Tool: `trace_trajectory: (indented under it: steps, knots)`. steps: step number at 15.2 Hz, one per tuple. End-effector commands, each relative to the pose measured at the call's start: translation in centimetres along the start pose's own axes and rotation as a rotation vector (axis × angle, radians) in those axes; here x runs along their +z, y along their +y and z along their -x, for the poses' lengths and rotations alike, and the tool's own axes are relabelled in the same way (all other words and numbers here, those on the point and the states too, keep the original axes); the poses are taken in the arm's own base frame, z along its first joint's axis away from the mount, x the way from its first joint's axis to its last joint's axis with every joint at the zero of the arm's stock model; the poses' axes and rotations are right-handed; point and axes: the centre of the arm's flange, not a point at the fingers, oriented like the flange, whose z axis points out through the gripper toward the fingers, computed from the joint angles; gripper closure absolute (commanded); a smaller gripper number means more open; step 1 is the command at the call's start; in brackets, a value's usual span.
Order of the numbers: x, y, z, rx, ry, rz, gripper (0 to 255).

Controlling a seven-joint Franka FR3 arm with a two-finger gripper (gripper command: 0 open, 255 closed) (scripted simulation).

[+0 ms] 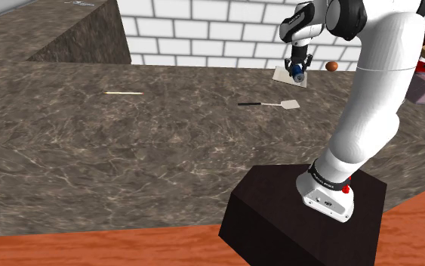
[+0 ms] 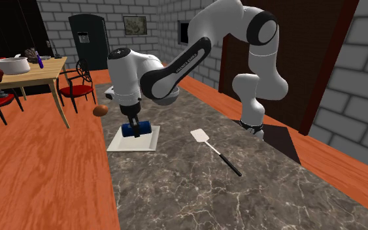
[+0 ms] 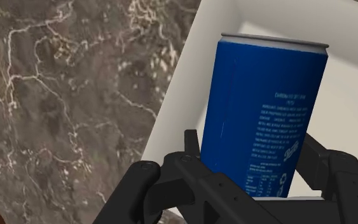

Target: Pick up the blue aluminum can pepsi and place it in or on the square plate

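Note:
The blue can (image 3: 266, 108) lies on its side between my black fingers (image 3: 190, 153), which clasp it from both sides. Under it is the white square plate (image 3: 196, 83). In the second exterior view my gripper (image 2: 135, 127) points straight down with the can (image 2: 136, 129) held low over the plate (image 2: 120, 145); whether the can touches the plate I cannot tell. From the shoulder camera the gripper (image 1: 300, 69), the can (image 1: 299, 72) and the plate (image 1: 283, 75) sit at the far end of the dark marble counter, near the brick wall.
A white spatula (image 2: 200, 135) with a black handle lies on the counter beside the plate, also in the shoulder view as the spatula (image 1: 290, 104). A brown round object (image 2: 100, 110) lies beyond the plate. A pale thin stick (image 1: 124, 93) lies on the counter. A wooden table (image 2: 25, 72) with red chairs stands off the counter.

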Motion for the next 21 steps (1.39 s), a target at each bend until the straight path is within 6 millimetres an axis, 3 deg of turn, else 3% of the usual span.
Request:
trace_trajectory:
  steps: [1,14,16,21]
  knots:
    - [-1.0,0.3,0.1,0.000,0.000,0.000,255]
    - [-7.5,2.0,0.6,0.000,0.000,0.000,255]
    - [-8.2,-0.4,-0.3,0.000,0.000,0.000,255]
    - [-6.3,-1.2,-0.6,0.000,0.000,0.000,255]
